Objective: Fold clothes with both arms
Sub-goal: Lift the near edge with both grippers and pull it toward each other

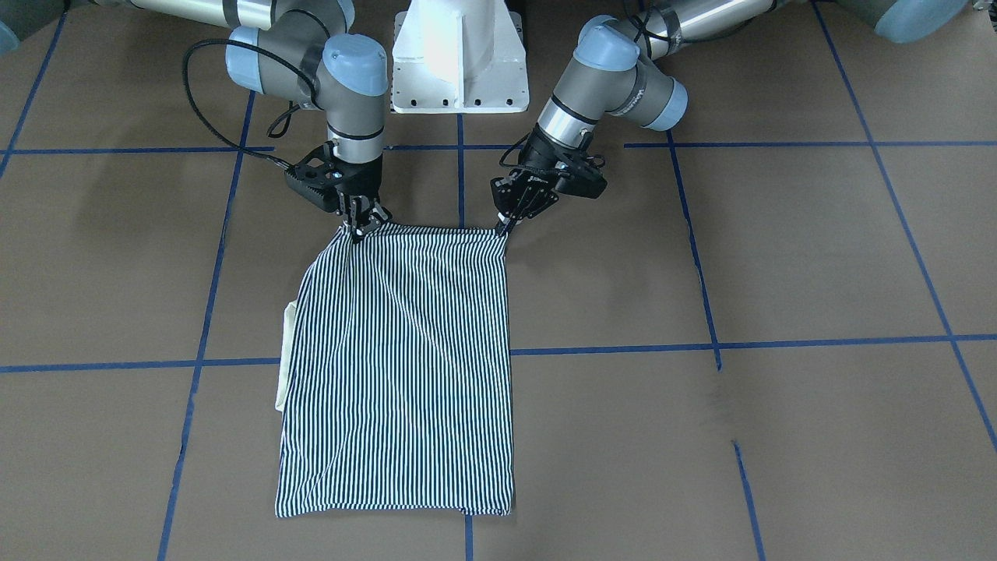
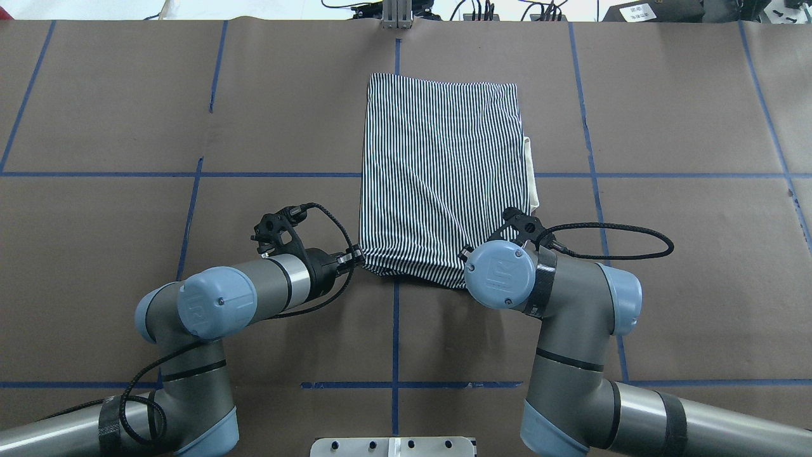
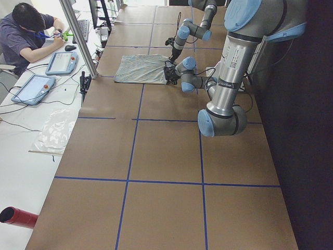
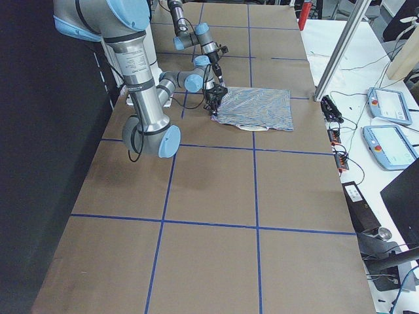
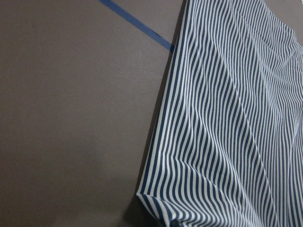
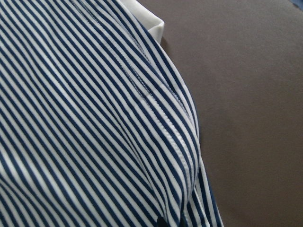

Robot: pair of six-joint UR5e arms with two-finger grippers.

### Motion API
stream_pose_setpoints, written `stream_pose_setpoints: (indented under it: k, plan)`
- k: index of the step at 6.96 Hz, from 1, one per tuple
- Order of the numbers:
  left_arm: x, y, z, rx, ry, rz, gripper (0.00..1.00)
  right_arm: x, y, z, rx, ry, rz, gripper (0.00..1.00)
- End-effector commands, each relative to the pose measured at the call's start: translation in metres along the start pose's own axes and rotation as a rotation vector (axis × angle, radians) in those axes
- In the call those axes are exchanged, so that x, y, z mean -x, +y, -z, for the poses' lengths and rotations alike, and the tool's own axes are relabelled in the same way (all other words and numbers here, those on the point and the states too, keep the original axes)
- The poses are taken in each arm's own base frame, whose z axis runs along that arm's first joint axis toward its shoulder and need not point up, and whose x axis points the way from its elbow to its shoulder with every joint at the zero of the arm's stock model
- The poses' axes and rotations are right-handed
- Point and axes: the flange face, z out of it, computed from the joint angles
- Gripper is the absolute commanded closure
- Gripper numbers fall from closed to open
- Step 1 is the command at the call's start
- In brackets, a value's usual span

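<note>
The striped polo shirt [image 1: 397, 366] lies folded into a tall rectangle on the brown table, back side up. Its cream collar [image 1: 287, 358] pokes out at one side. It also shows in the overhead view [image 2: 438, 171]. My left gripper [image 1: 505, 226] is shut on the shirt's near corner on its side. My right gripper [image 1: 360, 227] is shut on the other near corner. That near edge is drawn taut and slightly raised between them. In the overhead view the left gripper [image 2: 355, 257] shows and the right one is hidden under its wrist. Both wrist views show striped cloth [image 5: 227, 142] [image 6: 85, 118] and table, and the right one also shows part of the cream collar.
The white pedestal [image 1: 459, 54] stands behind the grippers. Blue tape lines [image 1: 701, 347] cross the brown table. An operator [image 3: 26, 36] sits at a side bench with pendants [image 3: 31, 88]. More pendants [image 4: 389, 144] lie on the other side.
</note>
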Motion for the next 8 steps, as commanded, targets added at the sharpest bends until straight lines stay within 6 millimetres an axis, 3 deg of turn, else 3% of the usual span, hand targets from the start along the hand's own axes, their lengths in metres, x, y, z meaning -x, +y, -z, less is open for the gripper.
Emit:
stream_pose_setpoints:
  k: [1, 2, 4, 5, 6, 7, 8]
  plan:
    - [-0.003, 0.001, 0.0, 0.005, 0.004, -0.001, 1.0, 0.007, -0.002, 0.021, 0.014, -0.041, -0.008, 1.0]
    - [-0.006, 0.002, 0.005, 0.014, 0.01, -0.001, 1.0, 0.009, -0.003, 0.044, 0.032, -0.083, -0.013, 1.0]
    - [-0.036, 0.002, 0.051, 0.055, 0.046, -0.009, 1.0, 0.006, -0.01, 0.107, 0.069, -0.17, -0.023, 1.0]
    - [-0.047, 0.002, 0.092, 0.082, 0.039, -0.01, 1.0, -0.005, -0.011, 0.157, 0.091, -0.188, -0.052, 1.0]
    - [-0.061, 0.0, 0.151, 0.101, 0.024, -0.005, 1.0, -0.026, -0.001, 0.21, 0.147, -0.232, -0.061, 1.0]
    - [-0.081, 0.002, 0.204, 0.124, -0.011, 0.003, 1.0, -0.045, 0.006, 0.246, 0.185, -0.245, -0.049, 1.0]
    - [-0.09, 0.005, 0.247, 0.166, -0.047, 0.022, 1.0, -0.056, 0.01, 0.263, 0.212, -0.258, -0.037, 1.0]
